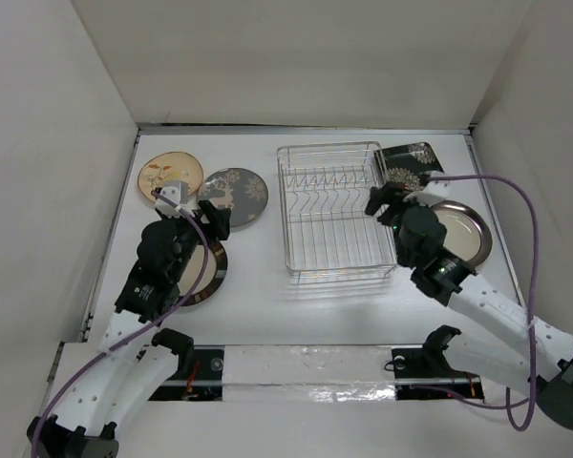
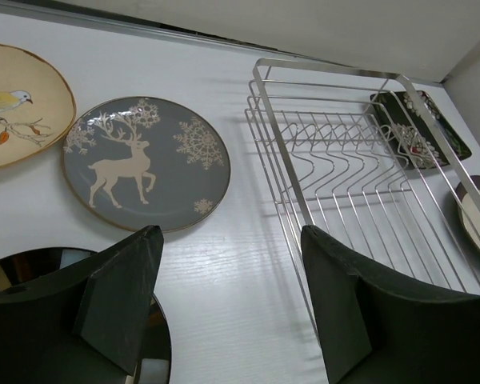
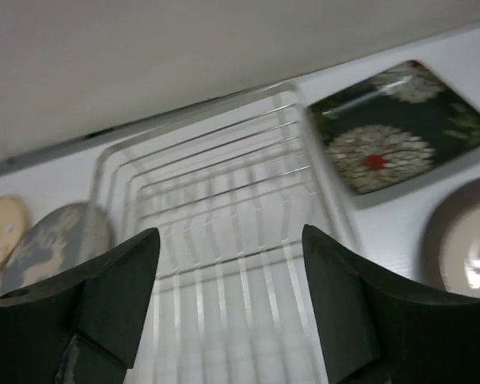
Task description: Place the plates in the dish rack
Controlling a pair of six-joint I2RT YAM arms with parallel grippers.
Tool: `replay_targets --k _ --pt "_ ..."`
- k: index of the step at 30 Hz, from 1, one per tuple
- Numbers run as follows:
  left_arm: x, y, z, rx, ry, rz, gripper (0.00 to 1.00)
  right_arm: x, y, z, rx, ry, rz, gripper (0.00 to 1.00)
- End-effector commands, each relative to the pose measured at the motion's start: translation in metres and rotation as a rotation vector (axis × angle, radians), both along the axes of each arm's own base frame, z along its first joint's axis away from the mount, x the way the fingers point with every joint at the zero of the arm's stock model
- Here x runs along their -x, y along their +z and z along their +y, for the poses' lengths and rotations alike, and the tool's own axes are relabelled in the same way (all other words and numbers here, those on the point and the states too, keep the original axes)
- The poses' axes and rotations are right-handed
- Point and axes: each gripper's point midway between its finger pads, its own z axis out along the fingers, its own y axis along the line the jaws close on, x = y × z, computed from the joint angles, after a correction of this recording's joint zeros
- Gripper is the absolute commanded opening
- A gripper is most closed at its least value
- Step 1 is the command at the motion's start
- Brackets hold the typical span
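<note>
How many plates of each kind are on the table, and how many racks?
Tan bird plate: 1
Grey deer plate: 1
Cream plates with dark rims: 2
Black square flower plate: 1
Wire dish rack: 1
Total: 6 things, 5 of them plates

1. The left arm (image 1: 138, 329) reaches forward, and the left gripper (image 2: 230, 240) has its fingers spread wide.
2. The right arm (image 1: 492, 305) leans forward and to the left, and the right gripper (image 3: 230, 238) is also spread wide.
</note>
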Motion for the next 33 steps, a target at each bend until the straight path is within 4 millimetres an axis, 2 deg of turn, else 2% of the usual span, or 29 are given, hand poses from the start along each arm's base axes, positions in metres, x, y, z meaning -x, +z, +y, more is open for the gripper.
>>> replay_targets --k 1,3,4,5,6,7,8,11,13,14,15,16,17,18,20,21,22,24,25,29,31,32,33 --pt "0.004 0.033 -0.004 0.034 -0.036 -0.106 0.67 -0.001 0.011 -0.062 -0.113 -0.174 -0.012 0.74" --pt "0.006 0.033 -0.008 0.041 -0.057 -0.104 0.67 0.004 -0.008 -0.081 -0.174 -0.231 0.014 0.45" --pt "0.006 0.032 -0.009 0.037 -0.064 -0.096 0.67 0.011 -0.003 -0.102 -0.22 -0.286 -0.024 0.24" --pt "0.007 0.03 -0.009 0.035 -0.063 -0.087 0.67 0.016 -0.01 -0.113 -0.236 -0.316 -0.021 0.0" --pt "0.009 0.031 -0.012 0.035 -0.085 -0.09 0.67 0.021 -0.027 -0.122 -0.249 -0.344 -0.002 0.0" --pt "0.013 0.035 -0.013 0.041 -0.096 -0.106 0.67 0.025 -0.031 -0.14 -0.261 -0.398 -0.014 0.0" --pt "0.014 0.036 -0.015 0.044 -0.111 -0.116 0.67 0.034 -0.025 -0.151 -0.29 -0.426 -0.053 0.0" --pt "0.019 0.034 -0.019 0.046 -0.146 -0.117 0.68 0.049 -0.046 -0.188 -0.301 -0.569 -0.051 0.0" --pt "0.024 0.038 -0.022 0.05 -0.163 -0.132 0.66 0.05 -0.059 -0.198 -0.303 -0.596 -0.021 0.0" --pt "0.024 0.039 -0.02 0.048 -0.153 -0.137 0.66 0.052 -0.064 -0.21 -0.301 -0.635 -0.011 0.0" --pt "0.026 0.04 -0.022 0.05 -0.159 -0.143 0.65 0.049 -0.073 -0.211 -0.309 -0.63 0.02 0.0" --pt "0.027 0.041 -0.023 0.047 -0.163 -0.146 0.62 0.049 -0.078 -0.215 -0.314 -0.638 0.036 0.08" --pt "0.026 0.04 -0.023 0.043 -0.161 -0.144 0.59 0.048 -0.085 -0.217 -0.321 -0.639 0.055 0.33" --pt "0.027 0.039 -0.023 0.044 -0.166 -0.142 0.56 0.044 -0.093 -0.223 -0.344 -0.643 0.069 0.47" --pt "0.031 0.042 -0.023 0.047 -0.172 -0.157 0.38 0.041 -0.116 -0.229 -0.368 -0.649 0.118 0.73" --pt "0.033 0.044 -0.022 0.048 -0.172 -0.165 0.25 0.038 -0.121 -0.234 -0.405 -0.64 0.13 0.75" --pt "0.035 0.045 -0.021 0.046 -0.171 -0.172 0.0 0.036 -0.136 -0.237 -0.416 -0.645 0.176 0.77" --pt "0.033 0.043 -0.022 0.04 -0.177 -0.162 0.0 0.036 -0.148 -0.238 -0.444 -0.635 0.211 0.78" --pt "0.032 0.04 -0.024 0.035 -0.183 -0.152 0.0 0.039 -0.15 -0.245 -0.452 -0.659 0.212 0.78" --pt "0.032 0.042 -0.022 0.034 -0.171 -0.157 0.0 0.044 -0.149 -0.261 -0.473 -0.713 0.185 0.76" --pt "0.028 0.037 -0.023 0.028 -0.168 -0.138 0.0 0.052 -0.162 -0.265 -0.494 -0.737 0.237 0.75" --pt "0.028 0.036 -0.024 0.03 -0.173 -0.132 0.05 0.059 -0.17 -0.278 -0.511 -0.779 0.255 0.73" --pt "0.027 0.035 -0.024 0.029 -0.174 -0.131 0.18 0.059 -0.176 -0.277 -0.532 -0.758 0.274 0.73"
